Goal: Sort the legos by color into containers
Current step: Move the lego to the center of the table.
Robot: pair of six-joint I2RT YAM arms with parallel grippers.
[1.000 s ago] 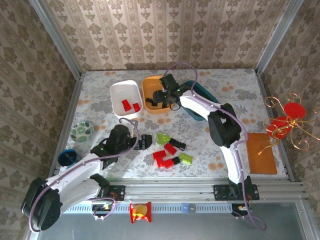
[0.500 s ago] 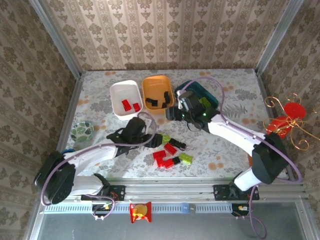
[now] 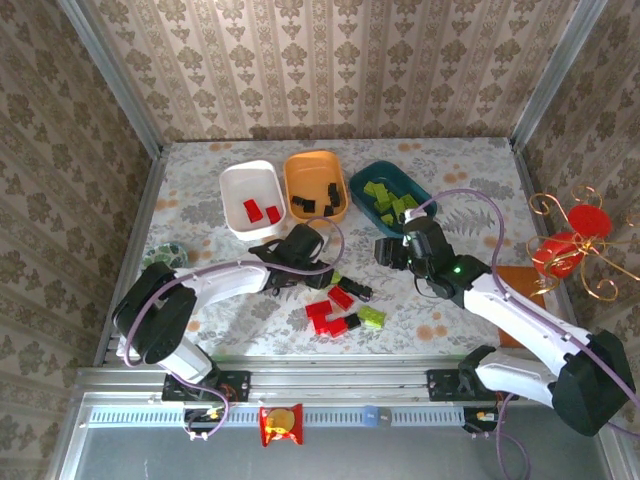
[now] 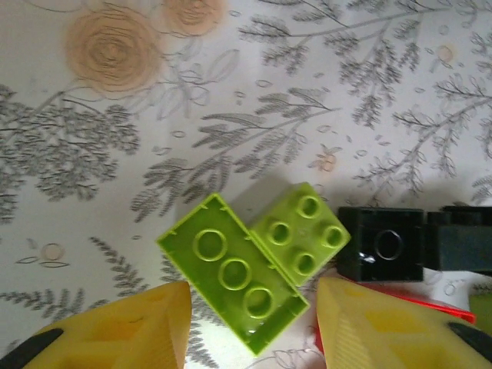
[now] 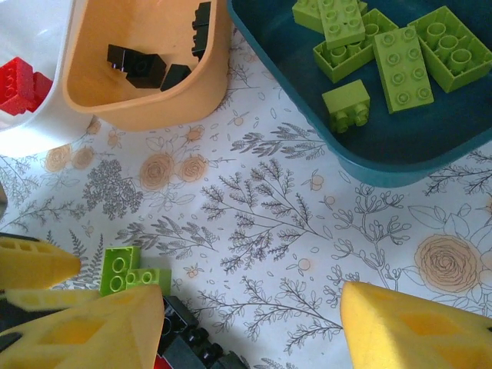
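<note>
Two joined lime green legos [image 4: 254, 261] lie on the flowered table between the yellow fingers of my left gripper [image 4: 254, 307]. It is open, with narrow gaps on both sides. A black lego [image 4: 380, 244] lies just right of them. From above, that gripper [image 3: 318, 272] sits at the loose pile of red [image 3: 325, 315], green [image 3: 372, 317] and black [image 3: 358, 291] legos. My right gripper [image 3: 390, 250] hovers open and empty in front of the teal container [image 3: 425, 195], which holds green legos [image 5: 400, 58]. The orange container [image 3: 300, 175] holds black ones, the white container [image 3: 235, 180] red ones.
A green patterned bowl [image 3: 165, 255] sits at the left, partly behind my left arm. A brown board [image 3: 525, 300] and a red and gold wire ornament [image 3: 575, 240] stand at the right. Metal rails and papered walls bound the table.
My left arm reached right to the green legos and its jaws narrowed round them. My right arm drew back from the orange container to the front of the teal one.
</note>
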